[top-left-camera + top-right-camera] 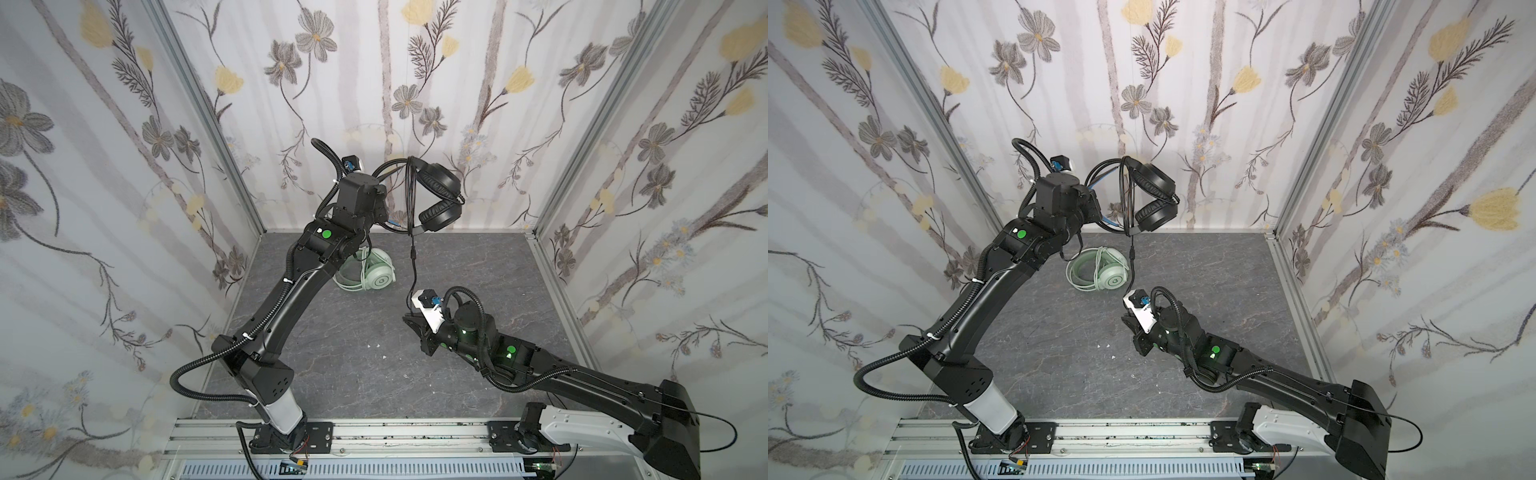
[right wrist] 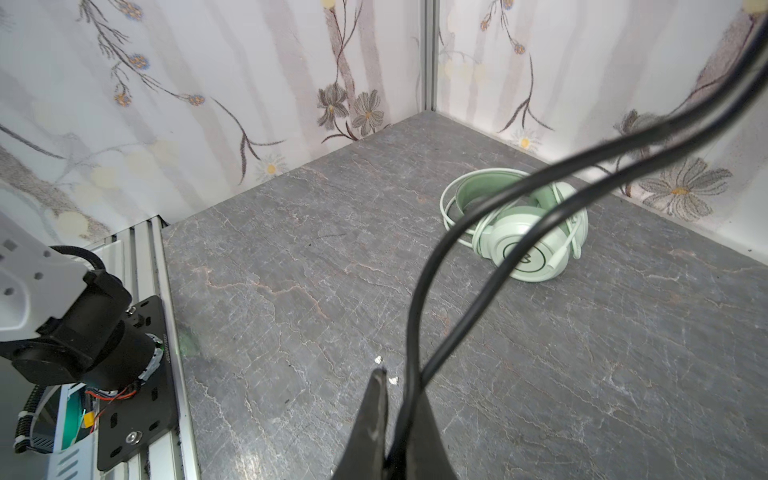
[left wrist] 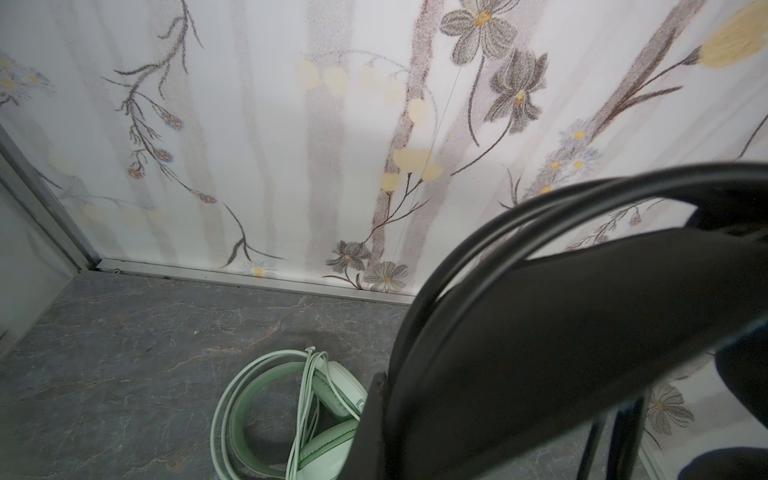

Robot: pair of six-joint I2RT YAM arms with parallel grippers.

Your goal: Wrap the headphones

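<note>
With our left pincer [image 1: 385,204] clamped on the black headphones [image 1: 440,183] and our right pincer [image 2: 398,419] pinching their cable [image 1: 414,270], we should keep it taut as we wind each loop

Front and right of tabletop [image 1: 353,374] open. Mint headset [image 1: 374,276] blocks back-centre; black cable [image 1: 415,272] hangs down mid-table from raised black headset [image 1: 440,195]; walls [image 1: 623,208] close around.

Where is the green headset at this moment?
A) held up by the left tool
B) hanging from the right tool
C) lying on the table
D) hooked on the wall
C: the green headset lies on the table, untouched; only the black headset hangs in the air.
</note>
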